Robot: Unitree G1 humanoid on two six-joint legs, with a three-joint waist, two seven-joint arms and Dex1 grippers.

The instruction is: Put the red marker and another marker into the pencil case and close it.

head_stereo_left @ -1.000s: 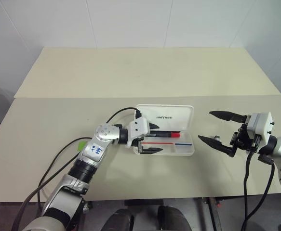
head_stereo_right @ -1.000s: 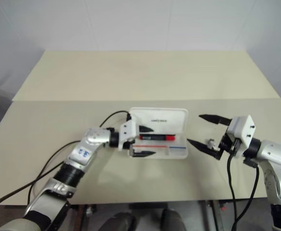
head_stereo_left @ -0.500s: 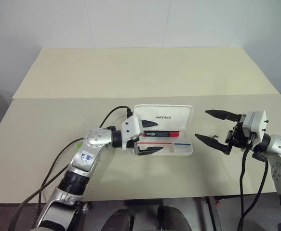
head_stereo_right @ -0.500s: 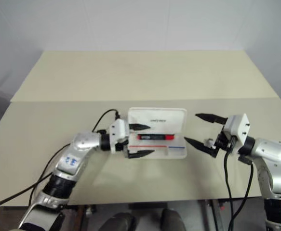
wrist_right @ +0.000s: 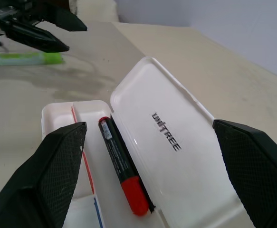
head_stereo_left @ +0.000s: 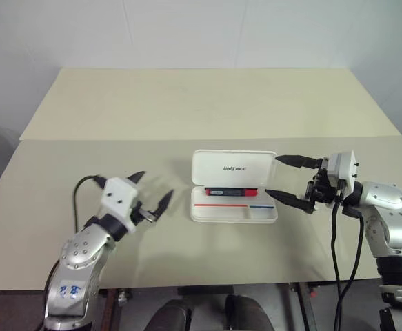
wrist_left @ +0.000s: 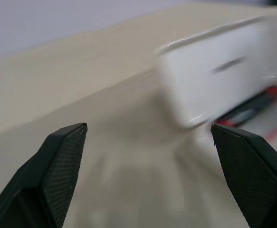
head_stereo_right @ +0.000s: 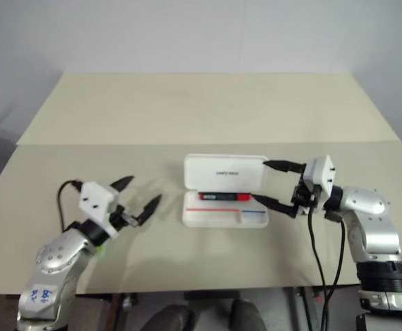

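The case (head_stereo_left: pixel 234 186) sits open in the middle of the table (head_stereo_left: pixel 187 110), lid propped up at the back with the logo facing forward. The red marker (wrist_right: pixel 121 172) is lying in the tray, tucked right along the hinge, red cap toward the robot's right.

The green marker (wrist_right: pixel 30 58) is out on the table, well off to the case's left, beside the left gripper. From the head cameras you barely get a sliver of green under that arm, so it's mostly hidden there.

Left gripper (head_stereo_left: pixel 150 194) hangs over the table, clear of the case, fingers spread wide with nothing in them. Its wrist view is pretty smeared, you just make out the lid and a bit of red.

Right gripper (head_stereo_left: pixel 288 179) is at the case's right end, also wide open and empty, one finger near the lid's corner and the other by the tray's edge. Can't tell if either actually touches.
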